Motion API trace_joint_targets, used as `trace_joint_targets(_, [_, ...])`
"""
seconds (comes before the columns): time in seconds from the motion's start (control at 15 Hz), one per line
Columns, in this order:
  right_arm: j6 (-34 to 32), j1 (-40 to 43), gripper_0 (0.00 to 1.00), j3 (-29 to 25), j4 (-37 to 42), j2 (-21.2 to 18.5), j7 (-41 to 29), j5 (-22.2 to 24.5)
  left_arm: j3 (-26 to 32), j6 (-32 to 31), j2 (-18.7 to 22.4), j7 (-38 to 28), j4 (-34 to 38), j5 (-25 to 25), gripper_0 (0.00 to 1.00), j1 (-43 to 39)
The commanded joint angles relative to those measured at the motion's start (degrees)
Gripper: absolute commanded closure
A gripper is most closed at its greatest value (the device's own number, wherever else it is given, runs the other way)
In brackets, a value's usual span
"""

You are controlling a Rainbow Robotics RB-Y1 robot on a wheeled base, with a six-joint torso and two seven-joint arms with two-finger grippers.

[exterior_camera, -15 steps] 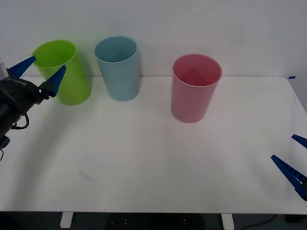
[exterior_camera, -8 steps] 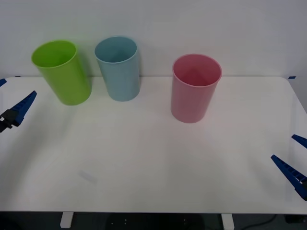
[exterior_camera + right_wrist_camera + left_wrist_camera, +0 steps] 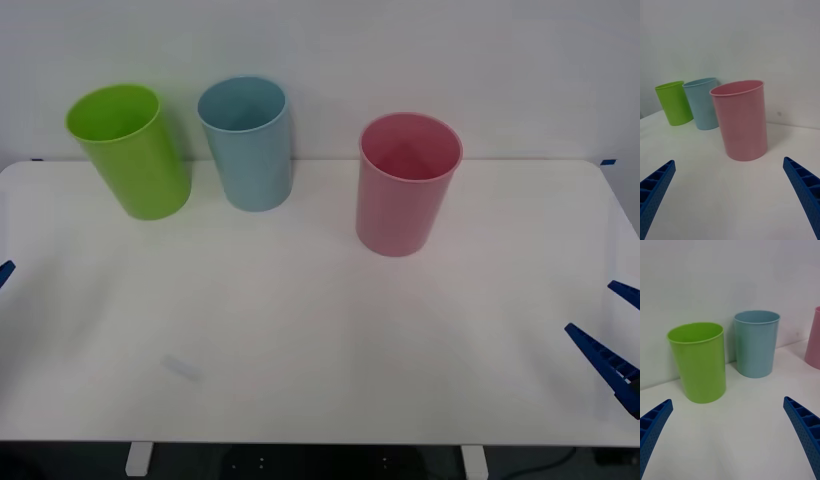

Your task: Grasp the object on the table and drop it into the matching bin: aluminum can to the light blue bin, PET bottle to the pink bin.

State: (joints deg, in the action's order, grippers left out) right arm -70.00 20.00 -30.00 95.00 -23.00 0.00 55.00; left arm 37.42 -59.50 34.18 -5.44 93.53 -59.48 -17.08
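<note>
Both end effectors, left [image 3: 730, 438] and right [image 3: 730, 195], gaped wide and empty; tabletop [image 3: 320, 330] bore no can, so the sorting step appeared finished, with no further move needed.

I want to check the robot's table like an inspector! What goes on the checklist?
Surface: white table, one faint smudge near the front left.
Job's things: light blue bin and pink bin upright at the back, apart from each other. No can seen on the table.
Clutter: lime green bin left of the blue one.
Claws: left claw open, at the table's left edge; right claw open, at the right edge. Both hold nothing.
Cables: a dark one below the table's front edge, at the right.
Surroundings: plain white wall behind the bins.
</note>
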Motion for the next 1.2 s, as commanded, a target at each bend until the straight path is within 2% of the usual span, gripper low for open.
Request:
trace_joint_targets(0.07, [0.0,0.0,0.0,0.0,0.0,0.0,0.0,0.0,0.55,-0.53,0.36,0.34,-0.01,2.0,0.0,-3.31])
trace_joint_targets(1.2, [0.0,0.0,0.0,0.0,0.0,0.0,0.0,0.0,2.31,0.26,0.36,0.34,-0.1,3.23,0.0,-9.2])
